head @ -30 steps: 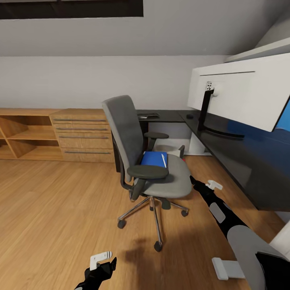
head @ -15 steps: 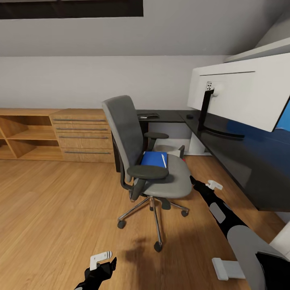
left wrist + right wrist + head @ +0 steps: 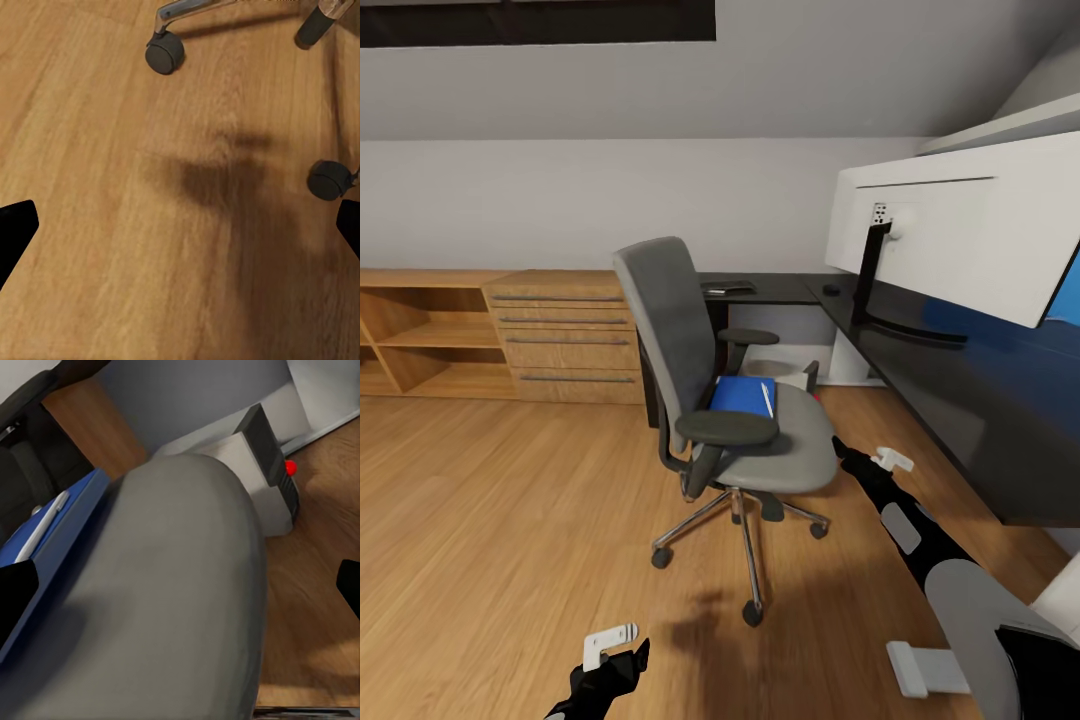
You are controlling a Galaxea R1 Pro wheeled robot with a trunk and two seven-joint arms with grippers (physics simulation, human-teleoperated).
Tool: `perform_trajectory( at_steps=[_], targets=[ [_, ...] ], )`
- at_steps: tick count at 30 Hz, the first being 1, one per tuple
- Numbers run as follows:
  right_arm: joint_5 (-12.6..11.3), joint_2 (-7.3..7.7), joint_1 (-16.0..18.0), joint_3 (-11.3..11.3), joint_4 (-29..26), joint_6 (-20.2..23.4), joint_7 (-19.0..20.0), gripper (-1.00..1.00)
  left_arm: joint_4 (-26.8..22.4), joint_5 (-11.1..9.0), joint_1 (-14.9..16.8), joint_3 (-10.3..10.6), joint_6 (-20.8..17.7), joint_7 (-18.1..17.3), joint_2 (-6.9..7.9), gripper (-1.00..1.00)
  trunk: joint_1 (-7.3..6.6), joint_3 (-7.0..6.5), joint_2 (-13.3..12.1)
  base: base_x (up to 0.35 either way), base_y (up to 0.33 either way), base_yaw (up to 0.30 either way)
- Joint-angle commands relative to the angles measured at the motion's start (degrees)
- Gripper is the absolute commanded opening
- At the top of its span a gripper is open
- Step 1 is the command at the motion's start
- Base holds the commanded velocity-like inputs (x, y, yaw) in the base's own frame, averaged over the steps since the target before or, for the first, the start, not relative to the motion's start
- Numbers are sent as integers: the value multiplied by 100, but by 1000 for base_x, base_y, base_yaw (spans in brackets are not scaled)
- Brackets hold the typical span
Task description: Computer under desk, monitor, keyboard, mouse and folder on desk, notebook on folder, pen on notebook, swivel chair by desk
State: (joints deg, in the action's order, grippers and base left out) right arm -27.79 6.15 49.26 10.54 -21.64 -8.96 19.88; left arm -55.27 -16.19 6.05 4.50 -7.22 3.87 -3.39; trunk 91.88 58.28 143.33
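The grey swivel chair (image 3: 690,340) stands on the wood floor beside the black desk (image 3: 960,400). On its seat lies the blue folder (image 3: 740,395) with the white pen (image 3: 766,397) on top; both also show as folder (image 3: 71,529) and pen (image 3: 41,529). The monitor (image 3: 960,235) stands on the desk, its pale back towards me. The small black mouse (image 3: 830,289) sits near it. The light grey computer (image 3: 259,472) is under the desk. My right gripper (image 3: 843,450) is open by the seat's front edge. My left gripper (image 3: 615,650) hangs open over the floor.
A light wooden drawer unit (image 3: 565,335) with open shelves (image 3: 420,340) lines the back wall. A flat dark thing (image 3: 728,288) lies on the desk's far wing, too small to name. The chair's casters (image 3: 165,52) are near my left gripper. Open floor spreads to the left.
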Motion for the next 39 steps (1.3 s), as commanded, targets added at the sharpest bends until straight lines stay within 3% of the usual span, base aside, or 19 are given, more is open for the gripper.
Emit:
perform_trajectory(
  at_steps=[1,15,26,39],
  targets=[
    [-61,-1,5,18,11,-1,51,100,-10,-60,1,15,-25,39,3,100,0,5,2,131,0,0],
    [-141,60,5,18,101,-12,60,100,-10,-73,1,9,-25,42,3,100,0,5,2,92,0,0],
    [-753,167,4,12,124,23,52,100,-10,-77,1,7,-25,40,-3,100,0,5,2,3,0,0],
    [-905,201,3,13,226,147,59,100,-10,-77,1,7,-25,35,-4,100,0,5,2,0,0,0]
  ],
)
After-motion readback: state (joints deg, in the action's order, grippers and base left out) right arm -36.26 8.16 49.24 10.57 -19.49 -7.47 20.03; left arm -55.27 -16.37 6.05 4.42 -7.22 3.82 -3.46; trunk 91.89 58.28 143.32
